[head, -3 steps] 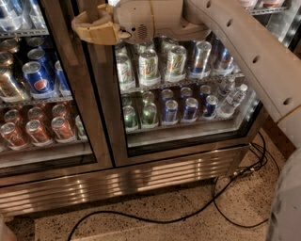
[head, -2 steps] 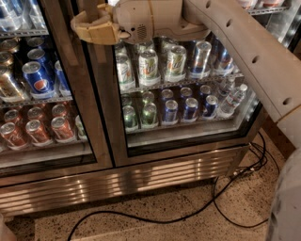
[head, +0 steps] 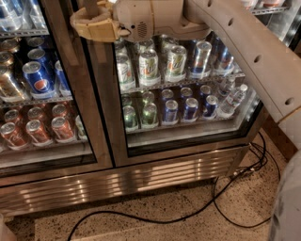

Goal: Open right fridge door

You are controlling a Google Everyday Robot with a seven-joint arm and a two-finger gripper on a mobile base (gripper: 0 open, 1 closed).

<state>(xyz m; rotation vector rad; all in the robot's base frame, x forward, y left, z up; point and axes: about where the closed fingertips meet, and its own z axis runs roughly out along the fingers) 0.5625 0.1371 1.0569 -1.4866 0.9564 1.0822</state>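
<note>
The gripper [head: 92, 22] sits at the top left, its tan fingers [head: 80, 26] closed around the handle [head: 89, 5] of the right fridge door [head: 107, 122], which looks shut over rows of cans [head: 149, 66]; a black cable [head: 160, 221] trails across the speckled floor [head: 188, 200]

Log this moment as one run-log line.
gripper: at upper left edge of right door | right door: shut | left door: shut
</note>
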